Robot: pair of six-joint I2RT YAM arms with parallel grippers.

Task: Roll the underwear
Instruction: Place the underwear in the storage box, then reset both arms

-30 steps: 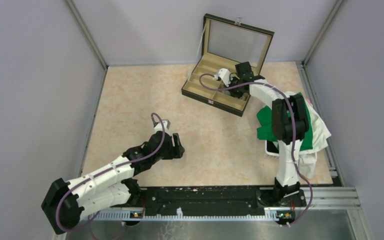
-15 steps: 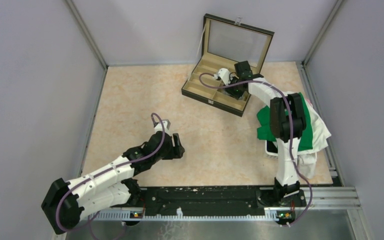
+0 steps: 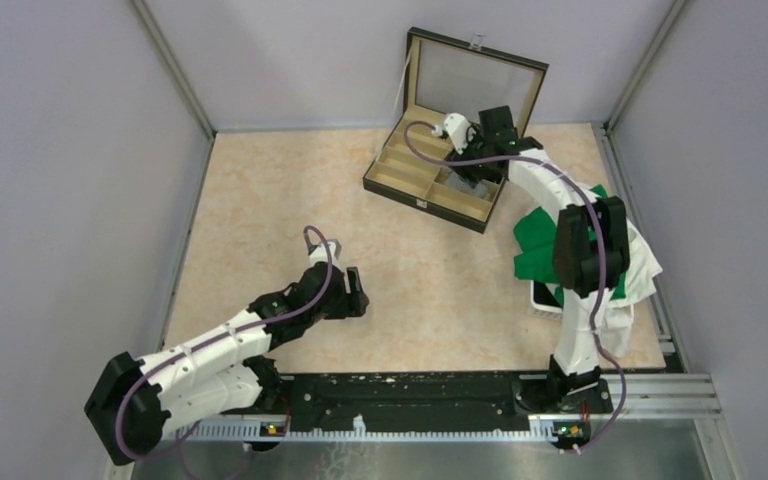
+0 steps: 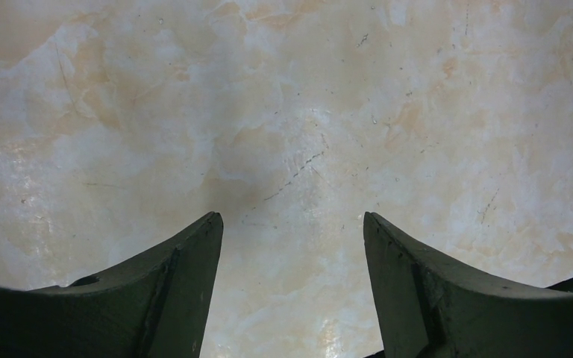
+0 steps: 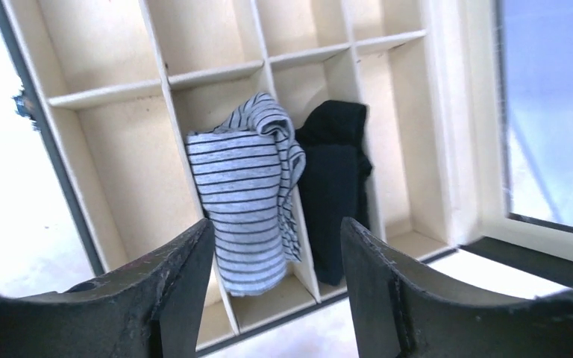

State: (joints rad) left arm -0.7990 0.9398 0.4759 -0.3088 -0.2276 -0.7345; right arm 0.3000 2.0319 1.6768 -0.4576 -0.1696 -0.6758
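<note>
The case (image 5: 119,164) holds striped underwear (image 5: 242,194) beside black underwear (image 5: 336,186) — left fingers (image 4: 164,298) and right fingers (image 5: 395,298) apart, empty.

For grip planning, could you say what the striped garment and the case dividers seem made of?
The striped garment looks like soft, matte knit fabric, given its limp folds. The case dividers look like pale wood or fibreboard: flat, matte faces.

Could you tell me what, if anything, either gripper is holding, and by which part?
Nothing is held: the left gripper is open over the table, and the right gripper is open above the underwear in the case.
</note>
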